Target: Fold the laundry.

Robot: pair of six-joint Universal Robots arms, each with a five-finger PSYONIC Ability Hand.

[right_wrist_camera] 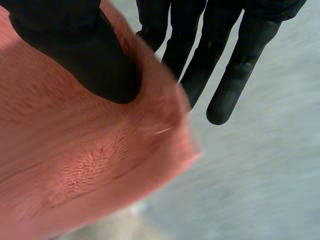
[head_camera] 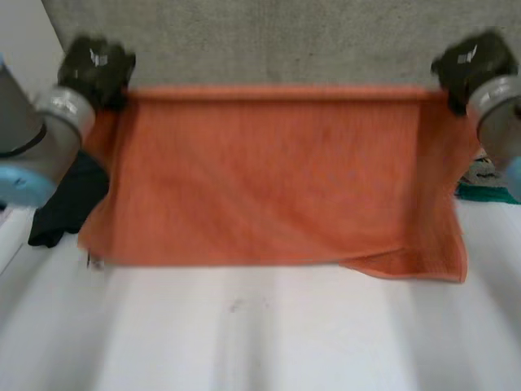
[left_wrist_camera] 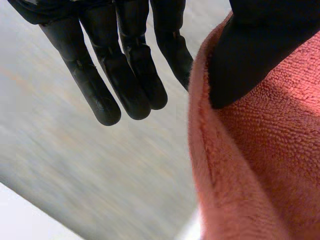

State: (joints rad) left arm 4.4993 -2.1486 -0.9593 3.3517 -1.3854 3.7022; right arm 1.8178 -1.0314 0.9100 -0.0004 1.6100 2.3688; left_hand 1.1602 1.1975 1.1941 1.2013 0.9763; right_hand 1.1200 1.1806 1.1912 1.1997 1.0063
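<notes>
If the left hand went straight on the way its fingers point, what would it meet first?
Probably the grey surface past the fingertips of the left hand, which pinches a corner of the orange terry towel; depth is unclear.

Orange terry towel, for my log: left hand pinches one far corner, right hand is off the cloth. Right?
No: the right hand pinches the orange terry towel at the other far corner, per the right wrist view. The left hand does pinch one.
</notes>
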